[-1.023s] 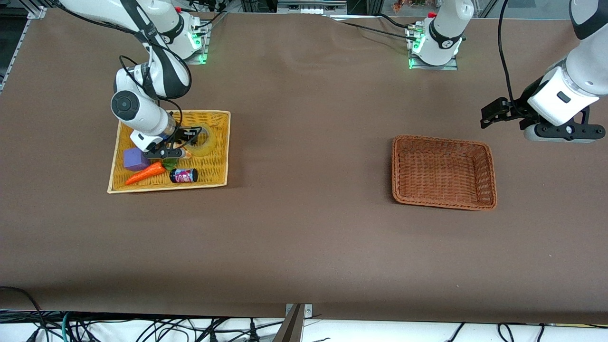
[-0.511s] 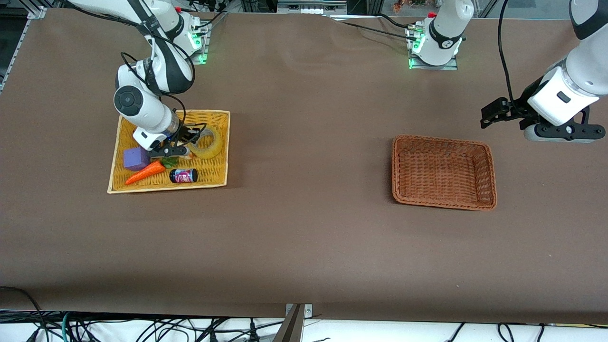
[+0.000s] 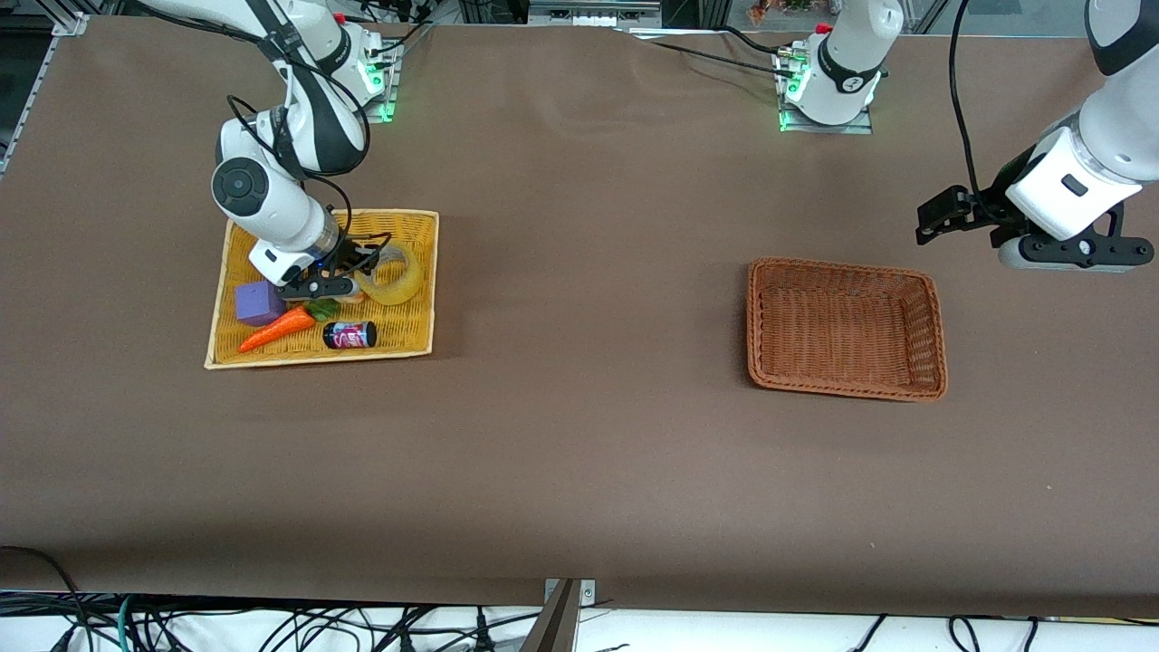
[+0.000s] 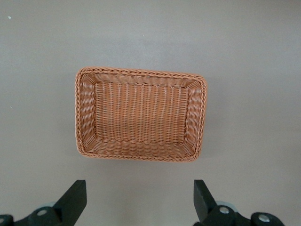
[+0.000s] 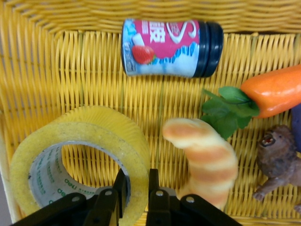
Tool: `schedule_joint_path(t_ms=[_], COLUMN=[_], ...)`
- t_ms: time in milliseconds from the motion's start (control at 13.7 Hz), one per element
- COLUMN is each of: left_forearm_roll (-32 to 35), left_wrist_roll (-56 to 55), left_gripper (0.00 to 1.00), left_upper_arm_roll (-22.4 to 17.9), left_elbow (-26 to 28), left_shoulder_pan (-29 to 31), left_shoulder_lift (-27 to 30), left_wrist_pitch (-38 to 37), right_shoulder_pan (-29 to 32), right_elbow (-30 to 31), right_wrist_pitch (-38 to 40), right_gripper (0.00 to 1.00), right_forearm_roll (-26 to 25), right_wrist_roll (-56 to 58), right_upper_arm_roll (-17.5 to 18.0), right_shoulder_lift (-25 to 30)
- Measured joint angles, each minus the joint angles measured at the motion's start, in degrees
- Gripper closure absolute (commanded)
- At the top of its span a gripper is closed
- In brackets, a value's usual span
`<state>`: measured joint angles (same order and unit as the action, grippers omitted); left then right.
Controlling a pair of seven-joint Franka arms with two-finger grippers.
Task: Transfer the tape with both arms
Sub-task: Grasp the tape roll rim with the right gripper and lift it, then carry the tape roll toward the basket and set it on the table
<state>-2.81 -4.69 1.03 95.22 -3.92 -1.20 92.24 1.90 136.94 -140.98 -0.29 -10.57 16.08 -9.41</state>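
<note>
Right wrist: gripper pinches tape (seemingly tight).

A wide brown cloth-covered table carries a flat yellow woven tray and an orange-brown rectangular wicker basket, well apart.

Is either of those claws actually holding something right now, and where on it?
Yes. The right gripper pinches the tape across its ring wall, one finger inside the core, over the yellow tray. The left gripper waits open, holding nothing.
</note>
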Motion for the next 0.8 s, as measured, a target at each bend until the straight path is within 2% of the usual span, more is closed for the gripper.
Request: schedule_joint_path(t_ms=[292, 438, 804], left_forearm_roll=[0.0, 0.0, 0.0], left_wrist_roll=[0.0, 0.0, 0.0], left_gripper=[0.0, 0.0, 0.0], left_upper_arm_roll=[0.0, 0.0, 0.01], left_elbow=[0.0, 0.0, -0.06], left_shoulder_pan=[0.0, -0.01, -0.07], left_shoulder_lift=[0.0, 0.0, -0.01], left_wrist_pitch=[0.0, 0.0, 0.0], right_shoulder_pan=[0.01, 0.08, -2.28], right_elbow=[-3.31, -5.86, -16.54], right_wrist_pitch=[5.8, 9.01, 13.57], right_gripper=[1.0, 1.0, 1.0], right_forearm_roll=[0.0, 0.05, 0.13], right_wrist_roll=[0.02, -0.77, -20.22], right_upper_arm_roll=[0.08, 1.4, 11.64], right_shoulder_lift=[1.38, 1.77, -0.04])
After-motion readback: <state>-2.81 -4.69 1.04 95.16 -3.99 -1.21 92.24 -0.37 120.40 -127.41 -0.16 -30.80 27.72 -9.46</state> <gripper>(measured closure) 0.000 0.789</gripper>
